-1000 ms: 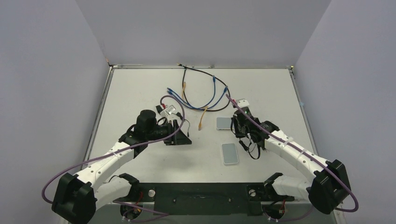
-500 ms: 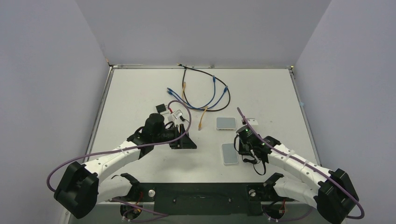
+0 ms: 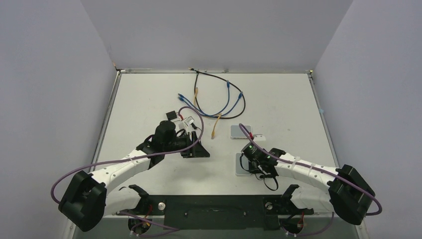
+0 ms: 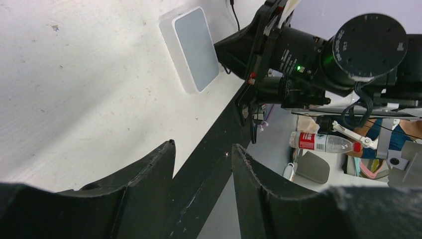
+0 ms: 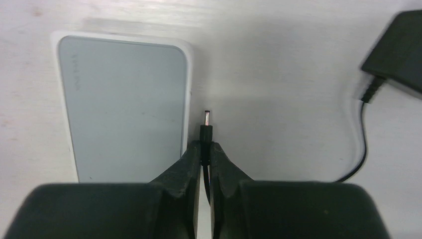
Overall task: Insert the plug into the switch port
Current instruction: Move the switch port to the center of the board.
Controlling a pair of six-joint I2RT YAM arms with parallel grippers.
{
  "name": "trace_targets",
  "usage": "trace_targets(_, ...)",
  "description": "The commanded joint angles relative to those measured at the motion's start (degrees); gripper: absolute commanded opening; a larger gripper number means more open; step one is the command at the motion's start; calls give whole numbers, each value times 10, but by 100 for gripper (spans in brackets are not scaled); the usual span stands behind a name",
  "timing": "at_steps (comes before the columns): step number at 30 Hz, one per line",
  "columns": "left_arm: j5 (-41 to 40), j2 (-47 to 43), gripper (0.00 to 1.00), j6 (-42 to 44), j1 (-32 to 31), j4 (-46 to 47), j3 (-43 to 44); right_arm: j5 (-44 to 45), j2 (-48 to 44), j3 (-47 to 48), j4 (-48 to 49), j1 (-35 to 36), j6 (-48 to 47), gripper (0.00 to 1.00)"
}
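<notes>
Since a second ago, my right arm has swung back from the far side of the table point(image 3: 149, 99) toward the near edge, carrying the plug point(image 5: 205, 124) away from the farther white box point(image 3: 240, 131) and down beside the nearer switch box point(image 5: 124, 114). That box lies flat, right of the table's middle and toward the near edge. My right end effector point(image 5: 205, 149) is pinched shut on the plug's black barrel, and its metal tip points along the box's long side, just beside it rather than into it. The switch port itself I cannot make out from either wrist, so I judge the approach done but the alignment not: the tip has yet to face whichever narrow edge bears the socket. My left end effector point(image 4: 203, 152) has drifted slightly nearer and now hovers with its fingers parted and nothing between them. The black adapter point(image 5: 398, 45) and its cable lie close by, a possible snag.
</notes>
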Motion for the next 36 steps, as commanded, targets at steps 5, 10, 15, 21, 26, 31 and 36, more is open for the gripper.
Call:
trace_targets(5, -37, -65, 43, -6, 42, -7, -14, 2, 110, 69, 117, 94, 40, 0)
trace_targets(10, -33, -109, 43, -11, 90, -27, -36, -40, 209, 171, 169, 126, 15, 0)
trace_targets(15, -42, -137, 43, -8, 107, -73, -38, -60, 269, 238, 160, 136, -19, 0)
trace_targets(21, -73, -156, 43, -7, 112, -108, -40, -13, 247, 248, 80, 134, -56, 0)
trace_targets(26, -81, -164, 43, -13, 112, -116, -49, 36, 213, 244, 25, 123, -89, 0)
trace_targets(31, -69, -160, 43, -15, 111, -114, -66, 33, 206, 265, 30, 84, -150, 0)
trace_targets(36, -54, -152, 42, -19, 108, -108, -86, -12, 239, 305, 49, 43, -204, 0)
